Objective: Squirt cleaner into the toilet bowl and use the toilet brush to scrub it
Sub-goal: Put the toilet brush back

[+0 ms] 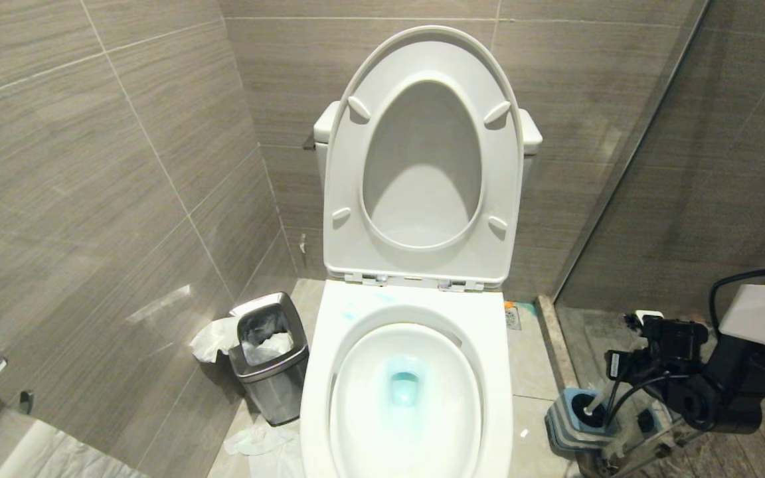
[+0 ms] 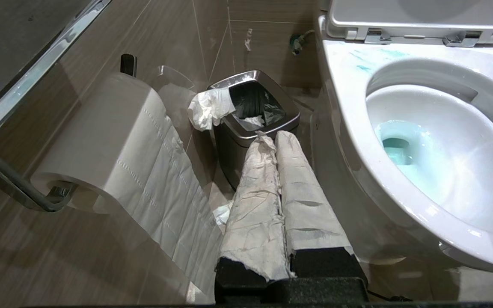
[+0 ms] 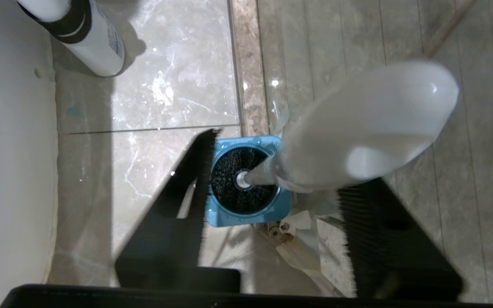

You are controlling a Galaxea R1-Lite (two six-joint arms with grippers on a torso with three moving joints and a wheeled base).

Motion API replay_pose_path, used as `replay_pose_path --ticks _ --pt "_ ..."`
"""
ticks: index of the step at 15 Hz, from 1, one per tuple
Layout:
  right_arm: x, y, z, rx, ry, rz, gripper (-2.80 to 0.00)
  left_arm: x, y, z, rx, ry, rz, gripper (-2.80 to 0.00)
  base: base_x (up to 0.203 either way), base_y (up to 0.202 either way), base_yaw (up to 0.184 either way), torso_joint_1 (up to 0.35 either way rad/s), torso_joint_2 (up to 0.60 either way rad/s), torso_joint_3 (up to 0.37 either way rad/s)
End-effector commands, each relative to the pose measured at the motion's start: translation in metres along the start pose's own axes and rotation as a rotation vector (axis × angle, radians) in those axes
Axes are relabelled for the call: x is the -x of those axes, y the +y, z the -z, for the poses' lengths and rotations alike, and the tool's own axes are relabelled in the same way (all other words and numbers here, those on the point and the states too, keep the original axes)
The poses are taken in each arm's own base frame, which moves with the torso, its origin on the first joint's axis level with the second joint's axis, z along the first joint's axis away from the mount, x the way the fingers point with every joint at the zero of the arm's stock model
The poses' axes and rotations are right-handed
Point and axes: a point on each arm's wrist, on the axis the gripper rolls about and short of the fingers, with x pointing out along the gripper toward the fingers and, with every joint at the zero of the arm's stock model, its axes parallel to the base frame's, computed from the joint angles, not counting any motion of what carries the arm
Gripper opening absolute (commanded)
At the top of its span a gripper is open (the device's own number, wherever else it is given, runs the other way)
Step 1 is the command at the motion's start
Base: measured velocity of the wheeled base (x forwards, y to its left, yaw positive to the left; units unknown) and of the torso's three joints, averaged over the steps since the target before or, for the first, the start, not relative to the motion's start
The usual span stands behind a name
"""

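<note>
The one toilet brush (image 3: 357,124) stands in its single square blue holder (image 3: 218,214) on the floor to the right of the toilet, its black bristle head (image 3: 229,179) sunk in the holder's round opening and its white handle rising toward my wrist camera. My right claw (image 3: 272,188) hangs over it with its two black fingers (image 3: 173,214) spread wide, one on each side of the handle and holder; neither finger touches the handle. In the head view this arm shows low at the right, with the holder (image 1: 565,421) just beside it. The one toilet bowl (image 1: 319,398) stands in the middle, seat and lid (image 1: 422,60) both raised against the tank. Cleaner (image 1: 404,385) tints the water at the bottom turquoise, and a few pale blue smears (image 2: 372,57) mark the rim near the hinges. One white bottle (image 3: 94,40) with a dark band stands on the floor tiles beyond the holder, close to the toilet's base. My left claw (image 2: 277,141) is down beside the toilet's left flank, its two paper-wrapped fingers (image 2: 255,196) pressed together with nothing between them. Ahead of it stands one small steel bin (image 2: 246,128) with a dark liner and crumpled tissue hanging over its edge, and one toilet roll (image 2: 114,141) hangs on a wall holder, its loose sheet trailing downward.
</note>
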Motion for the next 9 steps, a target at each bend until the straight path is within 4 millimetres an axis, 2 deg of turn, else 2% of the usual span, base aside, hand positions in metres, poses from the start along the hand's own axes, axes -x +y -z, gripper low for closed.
replay_pose_path --ticks 1,4,9 --pt "0.003 -0.001 -0.005 0.002 -0.018 0.0 0.0 0.0 0.0 0.001 0.0 0.003 0.0 -2.8 0.0 0.0 0.0 0.0 0.0 0.0" --pt "0.018 -0.003 -0.014 0.003 -0.034 -0.012 0.0 0.0 0.0 0.0 0.0 0.003 0.0 -2.8 0.0 0.0 0.0 0.0 0.0 0.0" --pt "0.059 -0.008 -0.013 0.006 -0.007 -0.038 0.0 0.0 0.0 0.0 0.0 0.003 0.0 -2.8 0.0 0.0 0.0 0.0 0.0 0.0"
